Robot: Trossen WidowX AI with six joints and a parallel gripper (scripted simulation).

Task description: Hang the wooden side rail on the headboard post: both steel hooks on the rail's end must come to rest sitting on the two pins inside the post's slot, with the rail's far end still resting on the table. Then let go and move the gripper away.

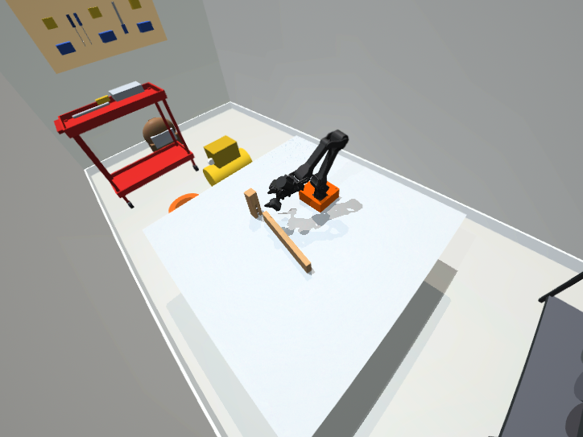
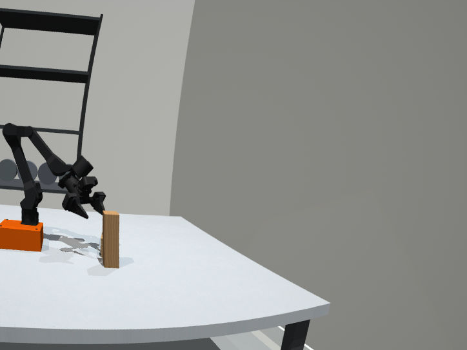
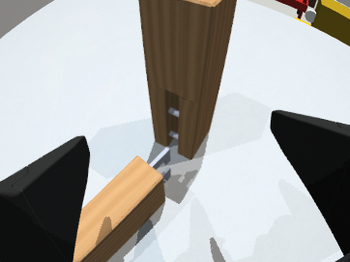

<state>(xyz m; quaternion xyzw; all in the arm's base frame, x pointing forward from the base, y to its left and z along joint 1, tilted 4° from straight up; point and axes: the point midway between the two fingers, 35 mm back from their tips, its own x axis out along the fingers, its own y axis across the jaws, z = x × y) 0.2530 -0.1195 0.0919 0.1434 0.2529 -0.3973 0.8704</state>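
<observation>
The headboard post (image 1: 252,204) (image 2: 111,240) (image 3: 186,44) stands upright on the table. In the wrist view its slot shows an upper pin (image 3: 174,112) and a lower pin (image 3: 173,135). The wooden side rail (image 1: 287,242) (image 3: 118,206) lies low along the table, its near end close to the post's foot. A steel hook plate (image 3: 160,157) sticks out of that end towards the slot, below the lower pin; the hooks' exact shape is partly hidden. My gripper (image 1: 270,199) (image 2: 95,214) (image 3: 183,131) is open and empty, above the table beside the post's top.
The arm's orange base (image 1: 318,196) (image 2: 21,236) stands on the white table (image 1: 291,335) (image 2: 218,287), on my arm's side of the post and rail. A red cart (image 1: 150,169) and a yellow machine (image 1: 226,157) stand on the floor beyond the table.
</observation>
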